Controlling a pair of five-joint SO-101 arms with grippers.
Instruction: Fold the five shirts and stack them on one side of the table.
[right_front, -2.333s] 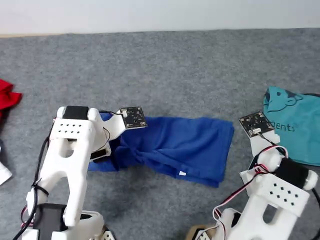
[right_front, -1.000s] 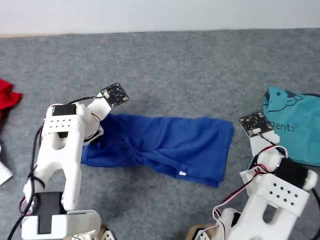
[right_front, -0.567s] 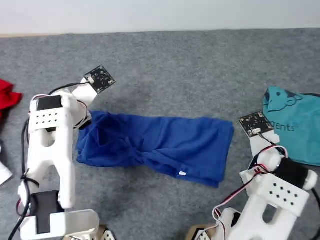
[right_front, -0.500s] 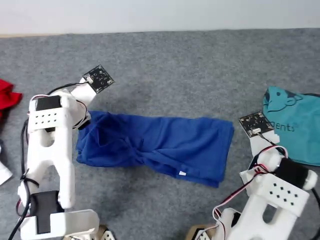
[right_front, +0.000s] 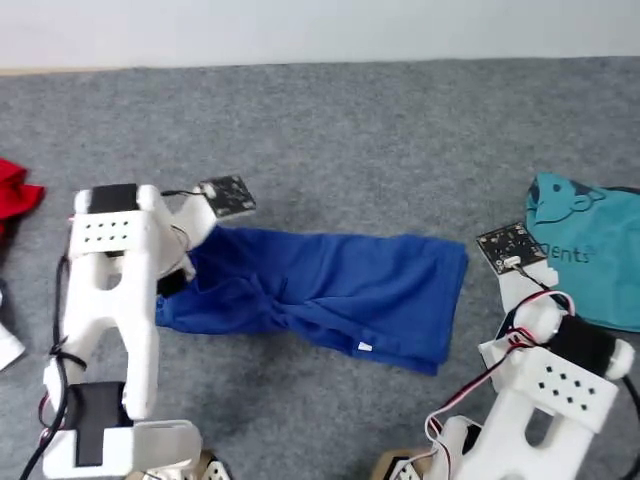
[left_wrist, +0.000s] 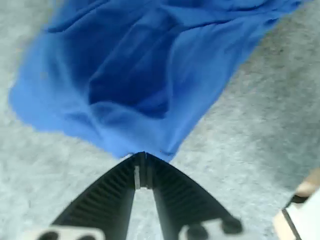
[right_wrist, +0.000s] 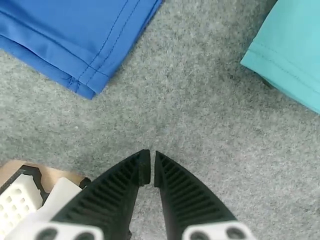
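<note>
Tugged the bunched left end of the blue shirt outward with the left gripper, then swung back over that edge. Shows those jaws pressed together at the hem; cannot tell whether cloth is pinched. Leaves the shirt spread across the middle of the table as 1 long band. Keeps the right gripper closed, parked beside the teal shirt. Probably readies a crosswise fold.
</note>
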